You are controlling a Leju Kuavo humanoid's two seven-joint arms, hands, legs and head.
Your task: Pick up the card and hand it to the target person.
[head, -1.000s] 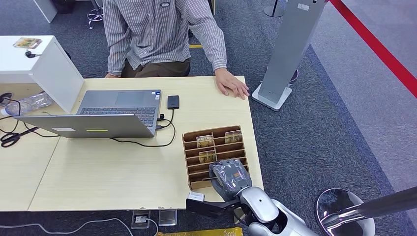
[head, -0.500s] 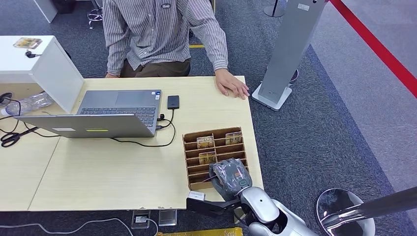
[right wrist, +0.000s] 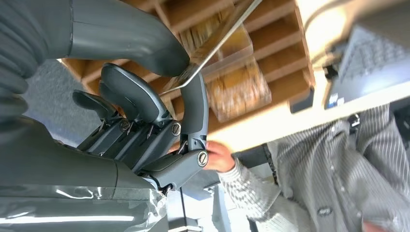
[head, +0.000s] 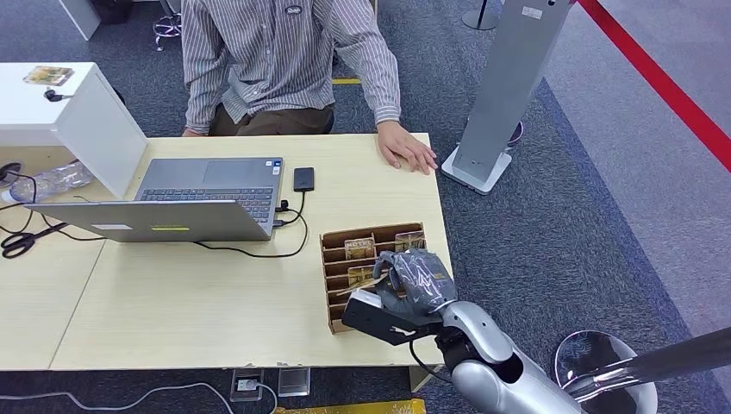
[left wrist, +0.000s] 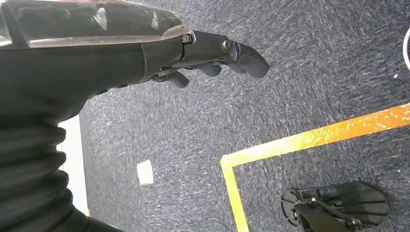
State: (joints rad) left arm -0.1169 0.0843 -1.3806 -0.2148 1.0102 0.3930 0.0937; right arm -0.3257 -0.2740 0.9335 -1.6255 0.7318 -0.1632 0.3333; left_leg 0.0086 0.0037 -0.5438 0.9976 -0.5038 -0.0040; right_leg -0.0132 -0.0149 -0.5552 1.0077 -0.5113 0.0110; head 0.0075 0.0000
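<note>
The right hand (head: 414,285) covers the near half of the wooden card rack (head: 332,250) in the head view, so the slots beneath it cannot be read and the card (head: 373,280) shows as a thin edge poking out by the thumb. The right wrist view is clearer: the card (right wrist: 217,41), in a clear sleeve, is pinched between the thick thumb and a dark finger (right wrist: 196,104), seen edge-on with its print blurred. It sits just over the rack (right wrist: 285,38), and whether it still touches a slot cannot be told. Other cards remain in the rack's far slots (head: 359,247). The left hand (left wrist: 208,53) hangs over carpet, fingers loosely curled around nothing. The person (head: 284,60) sits across the surface (head: 198,302), cut off at the top, one hand (head: 409,153) flat on its far corner, well apart from the rack. A laptop (head: 198,194) lies beside.
</note>
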